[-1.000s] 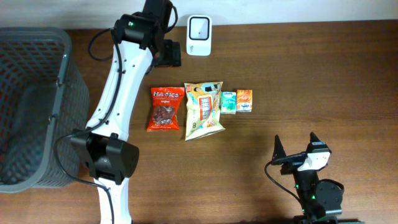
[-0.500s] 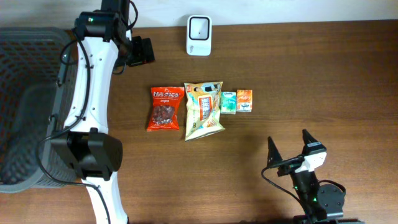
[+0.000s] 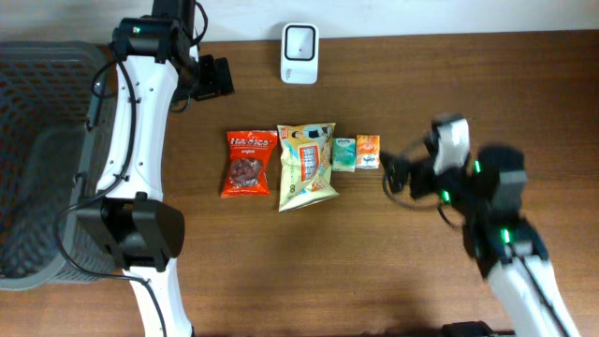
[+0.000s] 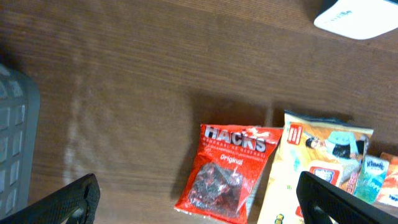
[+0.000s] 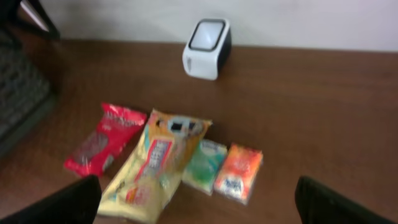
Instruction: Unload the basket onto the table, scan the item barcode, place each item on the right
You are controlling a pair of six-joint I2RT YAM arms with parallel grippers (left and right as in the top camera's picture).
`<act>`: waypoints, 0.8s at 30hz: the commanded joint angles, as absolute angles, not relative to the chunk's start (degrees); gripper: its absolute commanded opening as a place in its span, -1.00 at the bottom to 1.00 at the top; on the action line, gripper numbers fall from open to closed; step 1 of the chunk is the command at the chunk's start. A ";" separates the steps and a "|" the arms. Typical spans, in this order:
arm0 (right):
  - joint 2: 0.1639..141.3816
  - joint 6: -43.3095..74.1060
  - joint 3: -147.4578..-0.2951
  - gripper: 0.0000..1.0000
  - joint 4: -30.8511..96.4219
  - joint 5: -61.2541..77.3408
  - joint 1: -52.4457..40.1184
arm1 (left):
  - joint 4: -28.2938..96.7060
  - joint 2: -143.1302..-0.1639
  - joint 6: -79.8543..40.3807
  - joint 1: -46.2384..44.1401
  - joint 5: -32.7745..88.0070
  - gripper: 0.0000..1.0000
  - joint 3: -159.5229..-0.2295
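Left gripper (image 3: 213, 78) gapes empty near the scanner (image 3: 299, 40), right gripper (image 3: 401, 175) spread wide, empty, by the orange packet (image 3: 368, 152).

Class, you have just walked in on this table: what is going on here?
Nothing is held yet. A red Hacks bag, a yellow snack bag, a green pack and an orange pack lie in a row on the table. The right gripper, jaws open, hovers beside the orange pack; the left gripper, also open, hangs left of the white scanner at the far edge.
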State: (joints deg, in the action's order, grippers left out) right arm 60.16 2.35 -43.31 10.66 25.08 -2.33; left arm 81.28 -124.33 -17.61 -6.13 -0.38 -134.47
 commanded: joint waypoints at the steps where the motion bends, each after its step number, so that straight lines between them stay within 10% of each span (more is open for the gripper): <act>1: 76.58 1.78 -58.54 0.97 18.94 37.47 -2.15 | 81.32 -124.81 -17.32 -6.26 0.05 0.99 -134.61; 8: 98.61 2.39 -62.28 0.98 20.56 27.75 -2.11 | 81.34 -124.81 -17.32 -6.22 0.08 0.98 -134.61; 14: 106.80 2.39 -62.28 0.43 14.50 27.70 -2.11 | 81.34 -124.81 -17.32 -6.26 0.05 0.98 -134.61; 21: 109.75 7.86 -62.28 0.38 12.27 24.80 -2.07 | 81.34 -124.81 -17.32 -6.26 0.05 0.99 -134.61; 24: 110.00 8.01 -62.28 0.07 12.14 24.80 -2.07 | 81.34 -124.81 -17.30 -6.22 0.05 0.98 -134.61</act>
